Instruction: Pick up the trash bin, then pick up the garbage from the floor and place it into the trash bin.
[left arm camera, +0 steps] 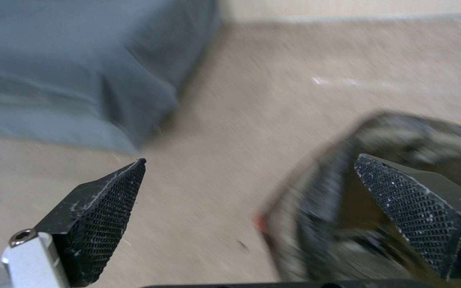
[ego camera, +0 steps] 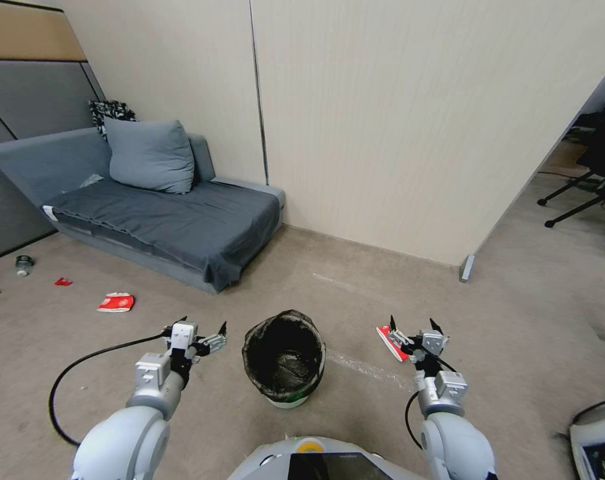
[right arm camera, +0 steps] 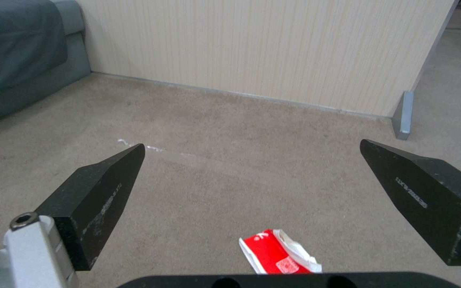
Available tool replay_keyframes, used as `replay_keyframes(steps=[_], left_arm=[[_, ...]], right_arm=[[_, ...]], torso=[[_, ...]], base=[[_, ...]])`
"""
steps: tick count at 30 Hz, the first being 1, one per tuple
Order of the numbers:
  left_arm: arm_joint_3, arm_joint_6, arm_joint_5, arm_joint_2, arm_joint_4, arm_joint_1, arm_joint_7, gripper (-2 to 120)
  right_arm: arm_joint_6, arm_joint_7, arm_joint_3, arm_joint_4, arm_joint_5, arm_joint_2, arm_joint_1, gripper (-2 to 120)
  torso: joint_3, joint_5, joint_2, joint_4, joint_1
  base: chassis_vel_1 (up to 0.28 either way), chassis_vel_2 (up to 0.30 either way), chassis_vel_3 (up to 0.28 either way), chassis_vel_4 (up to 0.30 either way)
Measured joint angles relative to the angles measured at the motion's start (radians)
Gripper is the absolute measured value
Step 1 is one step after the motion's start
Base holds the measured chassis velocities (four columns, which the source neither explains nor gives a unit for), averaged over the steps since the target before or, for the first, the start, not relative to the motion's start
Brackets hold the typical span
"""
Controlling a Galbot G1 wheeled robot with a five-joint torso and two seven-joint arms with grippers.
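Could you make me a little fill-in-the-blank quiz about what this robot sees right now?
1. The trash bin is lined with a ____ bag.
2. Both the left pincer and the right pincer are ____.
3. The red-and-white carton below the right pincer lies on the ____.

Missing words: black; open; floor.

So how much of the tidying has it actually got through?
Hardly any. The small white bin with its crinkled black liner stands unlifted on the carpet; the open left gripper is beside its rim. The open right gripper hangs over a flattened red-and-white carton. Another carton lies near the grey sofa.
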Motion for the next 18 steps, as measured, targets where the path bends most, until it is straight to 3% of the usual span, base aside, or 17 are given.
replay_keyframes(steps=[5,18], left_arm=[[0.088,0.025,0.000,-0.002,0.014,-0.022,-0.051,100],[0.191,0.038,-0.020,0.003,0.030,-0.042,-0.108,100]], right_arm=[[0.013,0.003,0.001,-0.037,-0.006,0.000,0.014,100],[0.022,0.008,-0.006,-0.077,-0.024,0.000,0.031,100]], torso=[[0.000,0.0000,0.000,-0.0001,0.000],[0.000,0.0001,0.000,0.0000,0.000]], base=[[0.000,0.000,0.000,0.000],[0.000,0.000,0.000,0.000]])
